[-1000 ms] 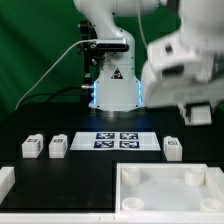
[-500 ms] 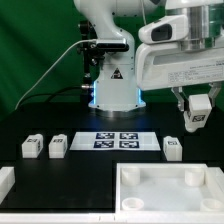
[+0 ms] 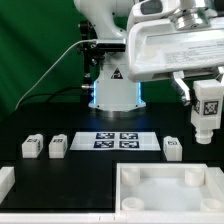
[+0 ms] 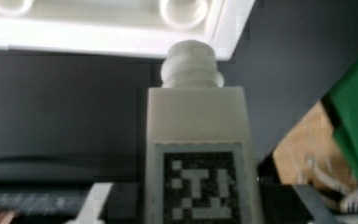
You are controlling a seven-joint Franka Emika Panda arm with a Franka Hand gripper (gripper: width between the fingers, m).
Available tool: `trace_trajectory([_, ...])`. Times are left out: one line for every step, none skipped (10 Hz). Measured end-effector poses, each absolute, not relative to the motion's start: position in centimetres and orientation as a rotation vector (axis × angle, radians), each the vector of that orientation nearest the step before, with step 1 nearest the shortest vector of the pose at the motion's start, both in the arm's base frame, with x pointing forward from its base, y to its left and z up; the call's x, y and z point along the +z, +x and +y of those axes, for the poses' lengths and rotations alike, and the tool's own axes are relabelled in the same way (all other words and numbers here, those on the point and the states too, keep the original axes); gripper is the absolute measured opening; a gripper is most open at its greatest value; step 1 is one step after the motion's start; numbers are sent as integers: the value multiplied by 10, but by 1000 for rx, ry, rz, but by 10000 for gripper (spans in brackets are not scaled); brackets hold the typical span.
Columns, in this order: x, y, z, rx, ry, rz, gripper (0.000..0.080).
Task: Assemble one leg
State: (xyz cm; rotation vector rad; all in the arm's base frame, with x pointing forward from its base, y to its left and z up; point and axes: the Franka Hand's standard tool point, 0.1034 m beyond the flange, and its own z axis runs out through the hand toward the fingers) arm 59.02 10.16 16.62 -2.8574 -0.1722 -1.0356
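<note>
Fingers (image 3: 186,92) of the gripper (image 3: 203,90) are clenched on a white leg (image 3: 207,113), which hangs upright in the air at the exterior view's right, clear of the black table (image 3: 90,175); the leg's square marker tag faces the exterior camera, and its upper end sits under the arm's large white hand housing; in the wrist view the same leg (image 4: 197,130) fills the middle of the picture, tag toward the lens, with its narrower rounded end (image 4: 190,62) pointing away from the camera toward the white tabletop (image 4: 78,25), whose holes show faintly beyond it; that view is blurred and the finger pads cannot be made out there; on the table, the tabletop (image 3: 165,172) lies flat near the front edge, its raised rim and corner sockets facing up; the marker board (image 3: 120,140) lies in front of the robot base (image 3: 115,88); two loose legs (image 3: 32,147) (image 3: 58,147) lie side by side to the exterior view's left of the board, and a third loose leg (image 3: 173,148) lies to its right, just beside the lower end of the held leg in the picture but apart from it; another white part (image 3: 5,181) shows at the exterior view's left edge, cut off by the frame.
</note>
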Motion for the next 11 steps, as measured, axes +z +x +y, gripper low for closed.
trace_trajectory([154, 585, 102, -1007, -2866, -172, 291])
trace_trajectory([151, 584, 103, -947, -2884, -178, 291])
trace_trajectory([153, 585, 102, -972, -2878, -177, 291])
trace_trajectory([137, 585, 100, -972, -2877, -172, 291])
trace_trajectory([123, 592, 103, -906, -2890, -165, 291])
trace_trajectory([126, 609, 107, -943, -2872, -158, 291])
trace_trajectory([121, 614, 109, -956, -2864, -154, 291])
trace_trajectory([111, 614, 111, -934, -2867, -152, 291])
trace_trajectory([102, 612, 115, -916, -2869, -156, 291])
trace_trajectory([98, 610, 118, -906, -2870, -152, 291])
trace_trajectory([97, 611, 117, -896, -2873, -146, 291])
